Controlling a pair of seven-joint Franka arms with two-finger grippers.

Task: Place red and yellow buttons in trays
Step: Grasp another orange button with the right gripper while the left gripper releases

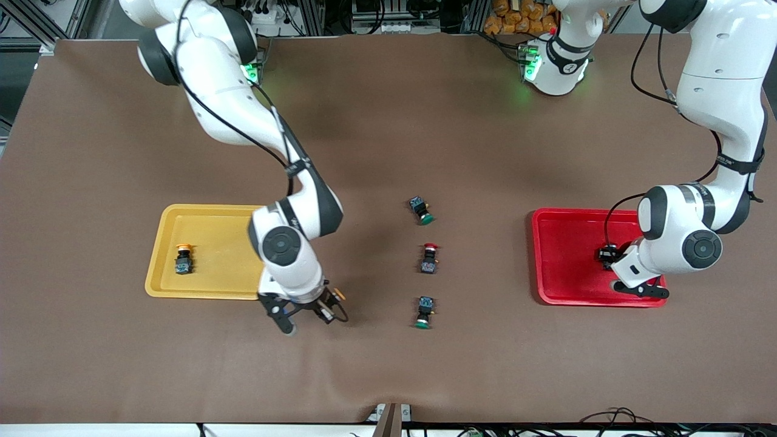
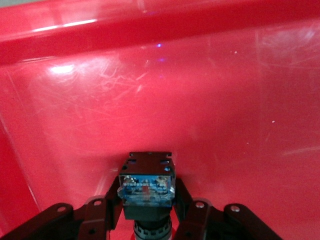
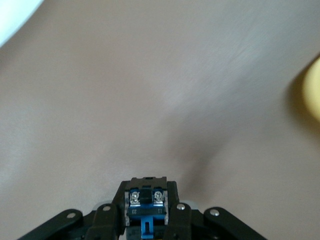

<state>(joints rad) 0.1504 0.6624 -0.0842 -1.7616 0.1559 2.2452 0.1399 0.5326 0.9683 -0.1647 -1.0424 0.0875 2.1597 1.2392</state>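
Left gripper [image 1: 609, 255] fingers pinch a button [image 2: 146, 186] over the red tray [image 1: 561, 255]; right gripper [image 1: 322, 303] fingers clamp another button [image 3: 146, 206].

Two green-capped switches [image 1: 420, 209] [image 1: 424, 311] on brown table cover [image 1: 388, 121], both between the grippers, apart from either.

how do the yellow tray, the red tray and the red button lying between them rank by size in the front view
1. yellow tray and red tray: both far largest and look about alike, each partly covered by an arm, so unranked.
2. red button: much smaller.
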